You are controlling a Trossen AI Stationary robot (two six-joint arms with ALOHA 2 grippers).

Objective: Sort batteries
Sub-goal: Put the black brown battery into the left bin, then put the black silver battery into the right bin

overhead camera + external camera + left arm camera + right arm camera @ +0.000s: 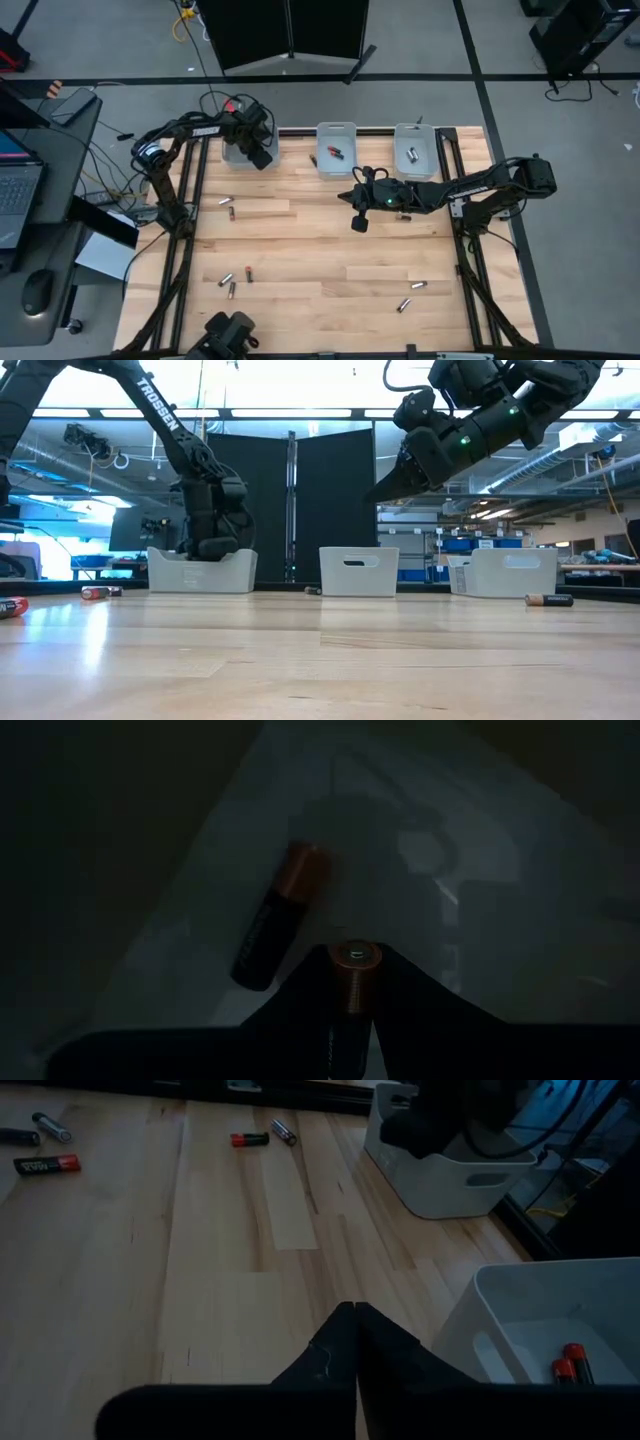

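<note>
My left gripper (258, 152) reaches down into the left white bin (160, 572) at the table's far edge, shut on a black battery with a copper end (352, 982). A second black-and-copper battery (272, 932) lies flat on that bin's floor. My right gripper (360, 222) hangs shut and empty above the table's middle, high over the wood in the low view (385, 490). The middle bin (337, 165) holds red-ended batteries (566, 1368). The right bin (415, 135) holds two silver ones (411, 154). Several batteries (230, 283) lie loose on the table. My left gripper pinches the battery between its two fingers (420, 1010), with the battery lying along them. Its copper end (352, 960) sticks out past the fingertips. The fingers come steeply from above into the bin. I cannot tell whether the battery's end touches the bin's floor.
Loose batteries lie near the left edge (228, 207), at the near left (249, 273) and the near right (410, 295). One more lies beside the middle bin (313, 158). Dark rails run along both table sides. Bare wood lies in the table's middle.
</note>
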